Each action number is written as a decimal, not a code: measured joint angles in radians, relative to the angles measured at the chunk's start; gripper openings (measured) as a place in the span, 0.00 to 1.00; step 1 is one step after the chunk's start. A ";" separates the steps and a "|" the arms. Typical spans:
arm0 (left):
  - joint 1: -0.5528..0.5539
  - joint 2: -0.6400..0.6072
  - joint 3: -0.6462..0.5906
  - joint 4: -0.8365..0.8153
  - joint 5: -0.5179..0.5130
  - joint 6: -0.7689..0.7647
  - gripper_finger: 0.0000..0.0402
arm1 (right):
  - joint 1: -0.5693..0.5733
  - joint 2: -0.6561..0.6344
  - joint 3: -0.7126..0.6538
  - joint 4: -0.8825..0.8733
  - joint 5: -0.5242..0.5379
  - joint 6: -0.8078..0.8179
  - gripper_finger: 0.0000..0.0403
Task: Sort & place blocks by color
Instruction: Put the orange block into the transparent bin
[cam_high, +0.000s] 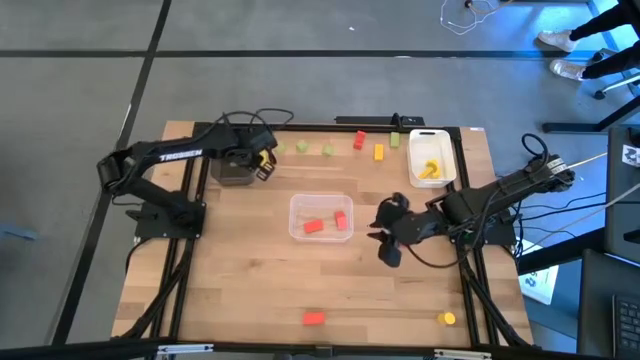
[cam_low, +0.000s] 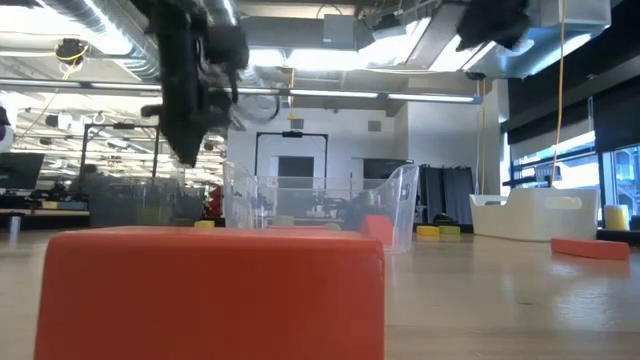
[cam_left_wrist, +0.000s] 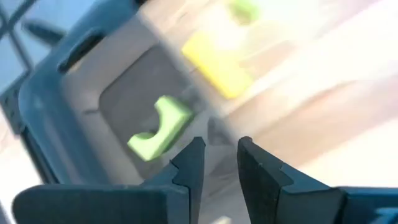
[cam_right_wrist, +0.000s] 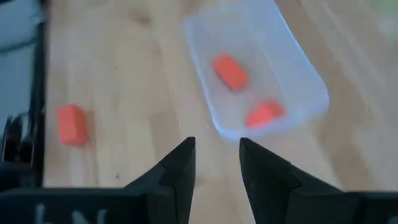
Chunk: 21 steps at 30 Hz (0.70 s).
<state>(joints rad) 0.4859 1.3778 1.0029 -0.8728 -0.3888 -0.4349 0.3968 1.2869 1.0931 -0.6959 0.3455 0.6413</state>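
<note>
Blocks of red, yellow and light green are seen as small toy pieces of varied shape, spread over the table and in the trays. Two red blocks (cam_high: 326, 222) lie in the clear tray (cam_high: 296, 206), just beside the right gripper (cam_high: 380, 231); in the right wrist view they are seen ahead of its fingers (cam_right_wrist: 180, 165). A yellow block (cam_high: 431, 168) lies in the white tray (cam_high: 447, 140), beyond the right arm. A green block (cam_left_wrist: 160, 126) of arched form lies in the grey tray (cam_left_wrist: 59, 106), directly under the left gripper (cam_high: 265, 166); another yellow block (cam_left_wrist: 216, 63) is seen just outside that tray. Green blocks (cam_high: 303, 148), a red one (cam_high: 359, 140) and a yellow one (cam_high: 379, 152) lie in a loose row along the far edge, between the two arms' reach. A lone red block (cam_high: 314, 318) and a small yellow piece (cam_high: 447, 318) lie at the near edge, well apart from both grippers; the red one fills the foreground of the low view.

The table (cam_high: 240, 290) is of pale wood planks in a black frame. Grey floor with dark lines surrounds it, and a person's shoes (cam_high: 556, 42) are seen at the far right. An open hall with ceiling lights is shown behind.

Both grippers are held with a narrow gap between the fingers, nothing gripped.
</note>
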 joint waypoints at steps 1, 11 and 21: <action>-0.028 -0.023 0.008 0.000 0.000 0.000 0.21 | -0.001 0.000 0.000 -0.042 0.001 0.096 0.31; -0.264 -0.157 0.015 0.025 -0.007 -0.058 0.21 | -0.019 0.001 -0.041 -0.416 0.042 0.804 0.26; -0.358 -0.161 0.015 0.023 -0.019 -0.059 0.21 | -0.077 0.001 -0.134 -0.396 -0.075 0.589 0.25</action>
<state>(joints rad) 0.1280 1.2164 1.0176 -0.8494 -0.4080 -0.4941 0.3201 1.2881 0.9586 -1.0920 0.2704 1.2300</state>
